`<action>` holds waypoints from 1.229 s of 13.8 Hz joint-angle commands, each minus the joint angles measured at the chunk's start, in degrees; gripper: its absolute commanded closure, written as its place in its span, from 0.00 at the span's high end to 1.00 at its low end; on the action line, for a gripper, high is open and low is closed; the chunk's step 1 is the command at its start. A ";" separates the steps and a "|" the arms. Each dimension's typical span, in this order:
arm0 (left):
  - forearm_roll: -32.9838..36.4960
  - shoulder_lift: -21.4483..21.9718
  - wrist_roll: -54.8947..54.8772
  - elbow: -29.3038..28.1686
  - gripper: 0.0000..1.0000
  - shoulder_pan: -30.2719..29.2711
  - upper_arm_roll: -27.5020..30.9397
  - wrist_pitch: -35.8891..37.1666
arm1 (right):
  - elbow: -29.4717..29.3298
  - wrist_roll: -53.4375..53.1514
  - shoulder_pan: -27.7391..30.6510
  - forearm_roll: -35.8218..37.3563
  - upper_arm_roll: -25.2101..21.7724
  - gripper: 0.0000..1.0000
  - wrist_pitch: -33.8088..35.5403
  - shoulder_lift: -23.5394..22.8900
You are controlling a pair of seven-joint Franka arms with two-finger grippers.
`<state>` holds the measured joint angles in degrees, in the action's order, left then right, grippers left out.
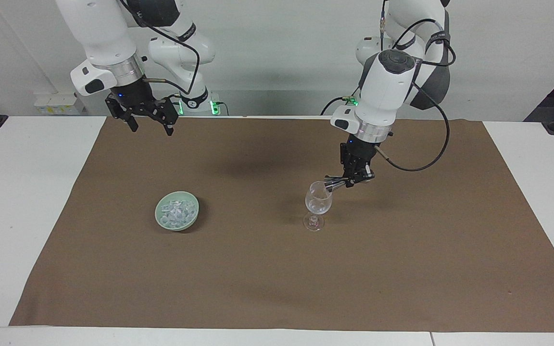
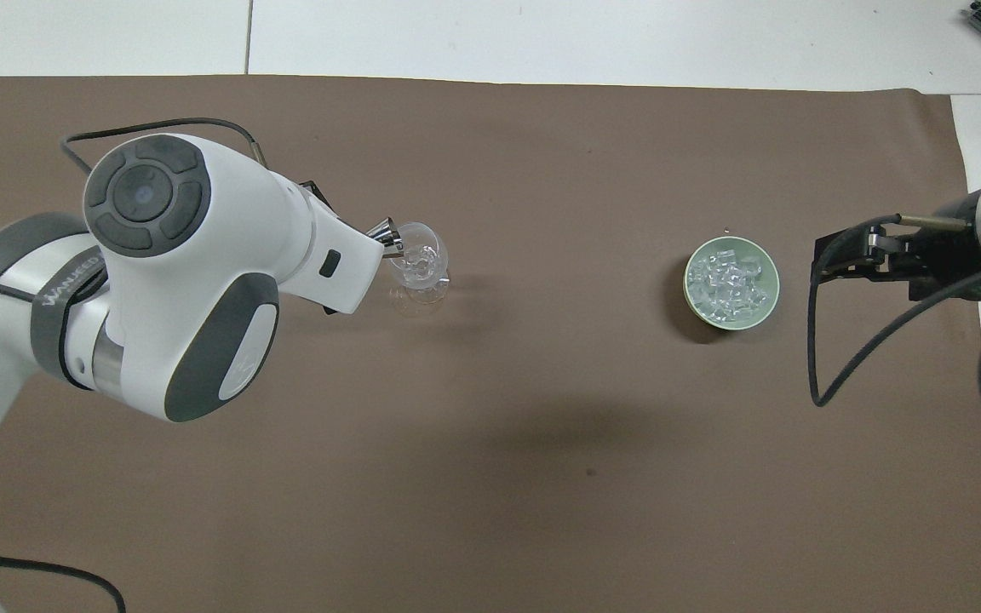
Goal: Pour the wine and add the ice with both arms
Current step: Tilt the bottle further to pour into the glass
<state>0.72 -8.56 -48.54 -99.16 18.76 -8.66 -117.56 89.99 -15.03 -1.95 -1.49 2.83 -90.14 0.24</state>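
The left gripper [image 1: 352, 179] is clamped on 1 small metal cup [image 1: 331, 182], tipped over the glass [image 1: 318, 203] to pour, while the wide-spread right gripper [image 1: 151, 123] waits high up, off to the side of the bowl [image 1: 177, 216] of ice [image 1: 177, 210].

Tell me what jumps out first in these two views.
The left gripper tips a small metal cup at the rim of the wine glass, mid-mat toward the left arm's end. Toward the right arm's end sits a green bowl heaped with ice; the right gripper waits open, high above the mat's edge.
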 commanded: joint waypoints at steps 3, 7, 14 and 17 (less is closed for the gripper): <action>5.16 -3.64 5.20 7.12 0.00 3.38 1.11 6.28 | 0.88 0.97 0.11 -1.06 -0.28 1.00 -0.82 0.82; 7.27 -3.92 5.47 8.81 0.00 3.56 1.11 9.18 | 0.88 0.97 0.11 -1.06 -0.37 1.00 -0.82 0.73; 10.71 -6.28 5.56 13.02 0.00 3.91 1.19 11.48 | 0.88 1.76 0.19 -0.98 -0.36 1.00 -0.82 0.73; 10.62 -6.64 6.34 13.47 0.00 4.53 1.11 11.39 | 0.80 1.76 0.28 -0.98 -0.54 1.00 -0.65 0.73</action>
<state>9.83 -13.73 -43.87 -88.36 21.63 -8.50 -108.04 89.99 -15.03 -1.93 -1.49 2.76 -90.14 0.24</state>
